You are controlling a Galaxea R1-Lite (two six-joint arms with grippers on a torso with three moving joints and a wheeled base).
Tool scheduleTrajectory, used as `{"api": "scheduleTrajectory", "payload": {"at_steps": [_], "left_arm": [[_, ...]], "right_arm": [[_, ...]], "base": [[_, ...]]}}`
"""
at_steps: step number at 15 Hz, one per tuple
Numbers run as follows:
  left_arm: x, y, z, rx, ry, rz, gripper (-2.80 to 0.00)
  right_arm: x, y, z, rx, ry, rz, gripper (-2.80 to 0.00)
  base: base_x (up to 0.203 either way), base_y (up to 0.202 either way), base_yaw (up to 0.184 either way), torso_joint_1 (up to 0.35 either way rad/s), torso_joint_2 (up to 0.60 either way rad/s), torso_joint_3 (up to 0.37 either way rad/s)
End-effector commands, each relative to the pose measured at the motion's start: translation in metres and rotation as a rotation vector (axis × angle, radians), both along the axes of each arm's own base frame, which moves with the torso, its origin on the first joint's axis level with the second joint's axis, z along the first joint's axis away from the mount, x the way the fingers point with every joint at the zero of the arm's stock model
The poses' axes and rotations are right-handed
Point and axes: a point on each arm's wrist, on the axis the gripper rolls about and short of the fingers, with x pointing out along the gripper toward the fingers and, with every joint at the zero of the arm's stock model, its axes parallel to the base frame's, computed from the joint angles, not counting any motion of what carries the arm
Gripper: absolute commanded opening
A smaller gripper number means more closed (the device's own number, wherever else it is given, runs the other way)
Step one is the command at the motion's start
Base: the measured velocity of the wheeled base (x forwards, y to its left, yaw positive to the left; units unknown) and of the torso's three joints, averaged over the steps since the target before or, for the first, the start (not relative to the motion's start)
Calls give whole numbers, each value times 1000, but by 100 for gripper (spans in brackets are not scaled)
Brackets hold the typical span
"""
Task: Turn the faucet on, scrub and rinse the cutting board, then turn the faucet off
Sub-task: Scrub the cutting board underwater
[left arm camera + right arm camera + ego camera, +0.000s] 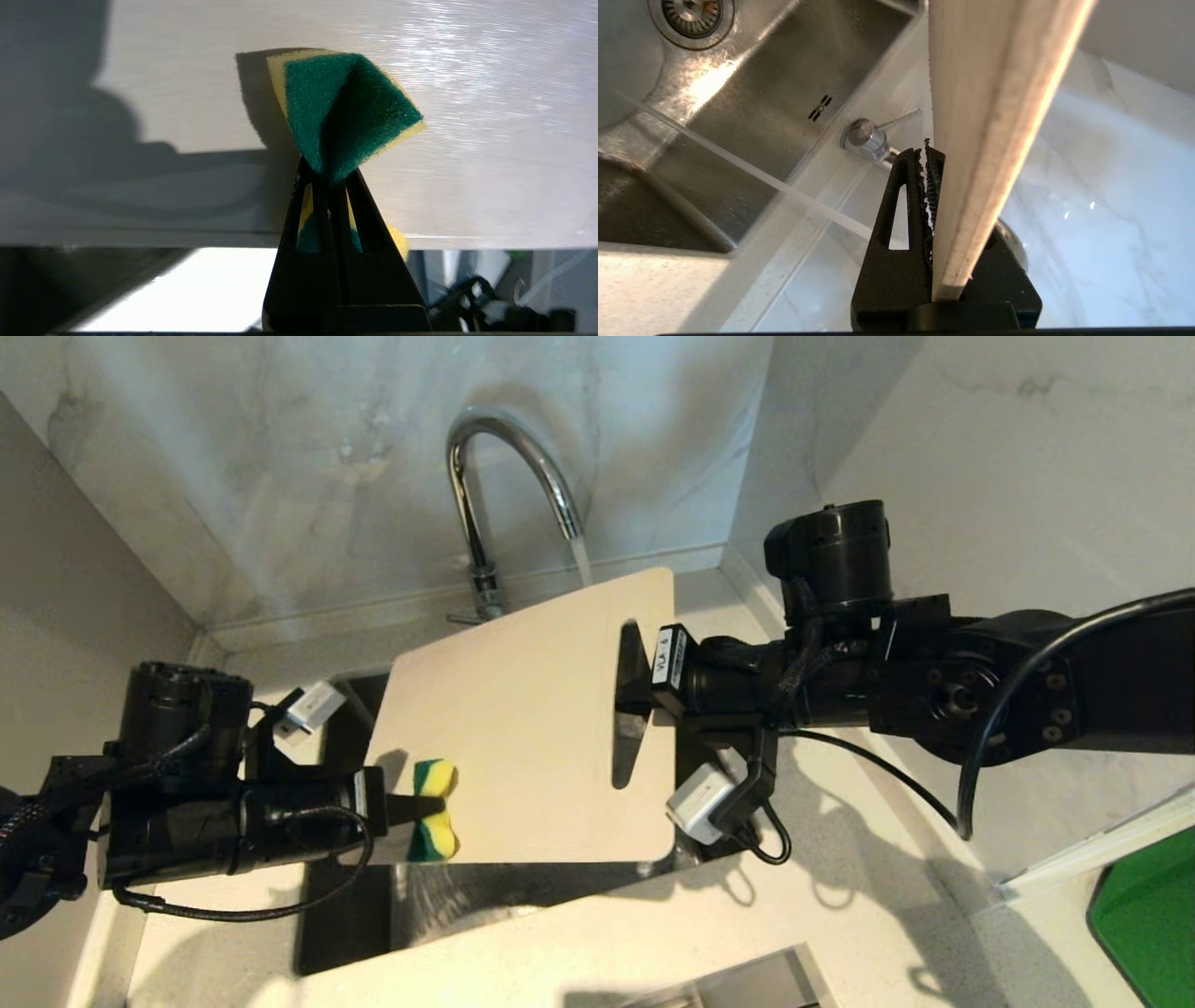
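One cutting board [523, 709], one sponge [434, 810], one running faucet [495, 485], two grippers.

Cream board [523, 709]; green-yellow sponge [435, 809].

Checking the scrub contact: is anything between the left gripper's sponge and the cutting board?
Nothing visible. The left gripper pinches the sponge against the cutting board, which the right gripper holds over the sink.
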Motion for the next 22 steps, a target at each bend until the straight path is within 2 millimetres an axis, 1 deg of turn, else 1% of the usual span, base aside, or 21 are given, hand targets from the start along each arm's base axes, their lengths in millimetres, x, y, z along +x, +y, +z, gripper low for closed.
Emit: {"api": "scheduleTrajectory", "payload": {"at_steps": [1, 6, 11, 13, 15, 17, 20, 22], "left_arm": [[8, 20, -16, 25, 33, 48, -280], [20, 73, -26, 25, 45, 116, -280], [21, 122, -32, 26, 35, 176, -280], [21, 136, -33, 19, 31, 199, -280], [21, 140, -26, 11, 6, 203, -280], [19, 138, -2, -27, -45, 219, -280], [11, 130, 61, -109, -128, 231, -280], [6, 129, 98, -162, -167, 244, -280]], "right_arm": [[-1, 0, -3, 7, -9, 5, -280], [-1, 0, -3, 11, -13, 5, -280], [-3, -2, 0, 19, -18, 1, -280], [-4, -3, 1, 21, -20, 0, -280], [-5, -4, 2, 21, -20, 0, -280], [-6, -6, 3, 23, -23, -5, -280], [-14, -13, 14, 42, -43, -14, -280], [-25, -21, 29, 79, -55, -33, -280]], "base": [[0, 0, 0, 0, 0, 0], [0, 0, 0, 0, 0, 0], [0, 0, 0, 0, 0, 0], [0, 0, 0, 0, 0, 0], [0, 0, 0, 0, 0, 0], [0, 0, 0, 0, 0, 0], [0, 0, 0, 0, 0, 0], [0, 0, 0, 0, 0, 0]]}}
